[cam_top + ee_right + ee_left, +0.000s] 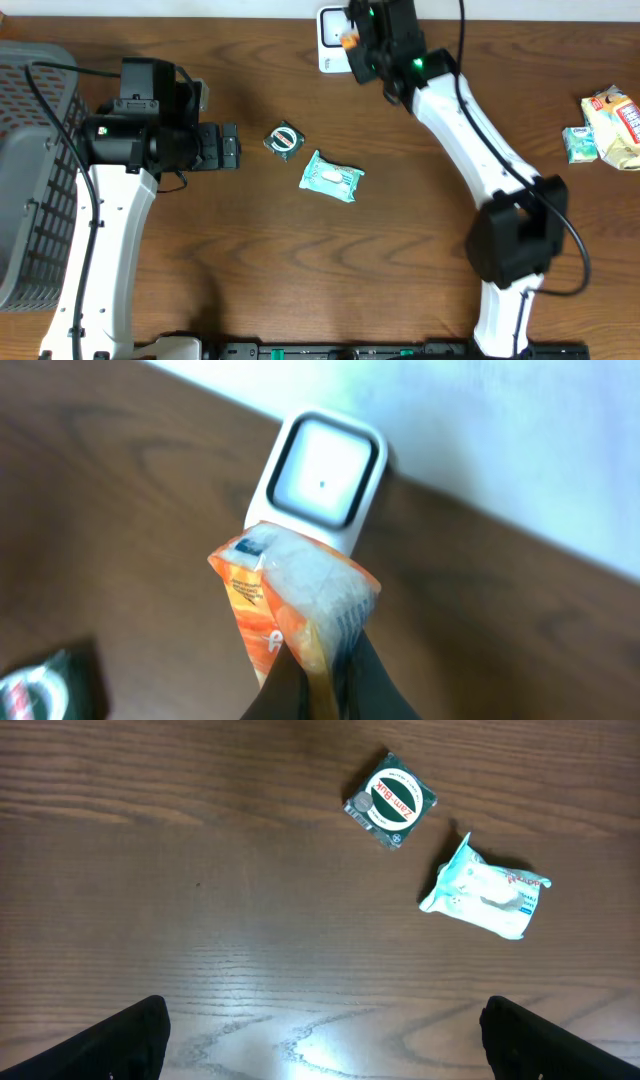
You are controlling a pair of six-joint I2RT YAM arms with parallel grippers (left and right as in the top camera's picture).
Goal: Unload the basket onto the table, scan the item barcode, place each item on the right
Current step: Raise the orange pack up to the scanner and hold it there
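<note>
— Orange crinkly film, pinched tight in the right gripper [318, 665]: that's the packet [285, 605], held up just in front of the scanner [320, 465].
— So is it scanned?
— Can't tell. The packet's top corner, with a small blue-and-white patch, points at the window. I see no barcode and no sign of a read. I'd judge it is being presented, with the read unconfirmed.
— What's the scanner like?
— White plastic, a rounded square with a dark rim round a pale glossy window, at the far edge of the table [200, 900].
— And the rest?
— The left gripper [330, 1045] is spread wide and holds nothing, over brown woodgrain. Ahead of it lie a small dark green sachet [390, 800] with a round label and, near it, a soft, pale teal pack [487, 895] with crimped ends. Both may be waiting their turn. Some wrappers [605, 125] lie far right, and a grey mesh basket [30, 150] sits at the left.
</note>
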